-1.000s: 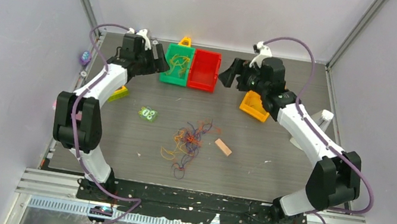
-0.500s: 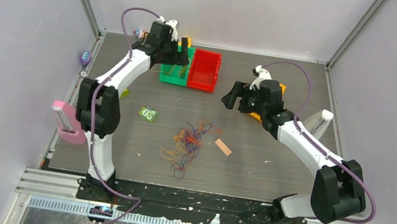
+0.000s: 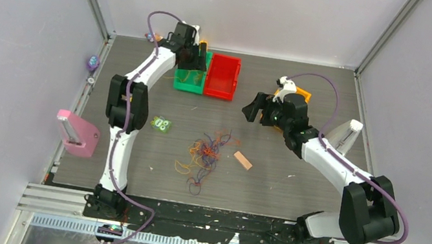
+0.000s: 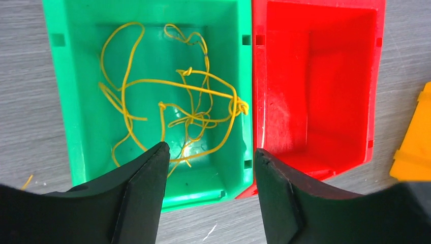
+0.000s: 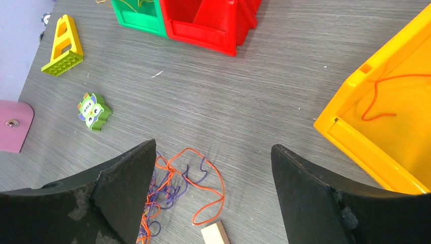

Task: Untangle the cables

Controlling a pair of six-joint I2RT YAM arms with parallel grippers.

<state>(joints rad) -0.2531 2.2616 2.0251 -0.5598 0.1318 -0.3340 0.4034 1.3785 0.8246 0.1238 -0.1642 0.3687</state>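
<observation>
Nearest the arm bases, in the middle of the table, lies the tangle of cables, a loose heap of knotted orange, yellow and purple strands. A small wooden block sits just to its right and a green owl-faced tile lies apart to its left. Just beyond the heap the right gripper hovers above the table with its jaws spread wide and nothing in them. One orange loop trails out of the heap below it. To its right the yellow bin holds a single orange cable. At the far side the left gripper hangs over the inside of the green bin, its fingers apart and empty, above a few yellow cables that are themselves looped and knotted. The red bin touches the green one on the right and looks empty. The main risk appears to be at the heap. The strands are thin and cross each other closely, so a pinch there may catch several at once and lift or drag the whole clump rather than free one. A single strand could also slip out of the fingers. A low sweep might knock the block. At the green bin, a yellow strand could snag on a finger and be pulled back out.
</observation>
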